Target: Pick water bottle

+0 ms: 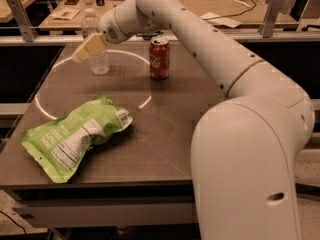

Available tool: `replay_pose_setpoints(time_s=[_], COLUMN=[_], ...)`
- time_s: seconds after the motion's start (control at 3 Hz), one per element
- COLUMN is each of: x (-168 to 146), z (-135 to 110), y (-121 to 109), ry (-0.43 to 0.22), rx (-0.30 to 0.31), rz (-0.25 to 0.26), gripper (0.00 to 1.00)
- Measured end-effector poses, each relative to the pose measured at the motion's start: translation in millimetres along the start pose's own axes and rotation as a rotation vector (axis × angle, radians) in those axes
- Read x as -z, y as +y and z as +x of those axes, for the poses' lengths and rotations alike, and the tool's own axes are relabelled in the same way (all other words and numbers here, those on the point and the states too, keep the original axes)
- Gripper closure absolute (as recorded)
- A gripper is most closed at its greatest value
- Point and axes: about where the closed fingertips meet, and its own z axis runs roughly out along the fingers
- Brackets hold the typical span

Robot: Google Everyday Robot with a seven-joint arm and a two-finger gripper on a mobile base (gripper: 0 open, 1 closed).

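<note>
You are looking at the water bottle (101,63) standing upright near the far left corner of the worktop (175,114), its white cap showing above the robot's wrist. The gripper (84,53) is hanging right in front of the bottle's middle, angling down toward the left edge and covering part of the bottle's body. You cannot tell from this angle how far open the gripper is, or whether it is touching or holding the bottle at all; the bottle's base is sitting on the worktop.

The arm (210,49) is reaching in from the near right corner, sweeping across the far edge to get to the bottle. A red soda can (159,57) is standing upright just to the right of the bottle, near the far edge and apart from both the bottle and the gripper. A crumpled green snack bag (70,136) is lying flat toward the near left corner, well apart from the bottle and the can.
</note>
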Motion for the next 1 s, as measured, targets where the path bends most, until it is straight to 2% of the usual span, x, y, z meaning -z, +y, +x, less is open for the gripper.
replay_pose_setpoints(time_s=[0.33,1.0], x=[-0.3,-11.2], z=[0.3,3.9], y=[0.0,-18.1], ry=[0.0,-0.117], rx=[-0.001,-0.175], rz=[0.0,-0.032], gripper=[0.0,0.41])
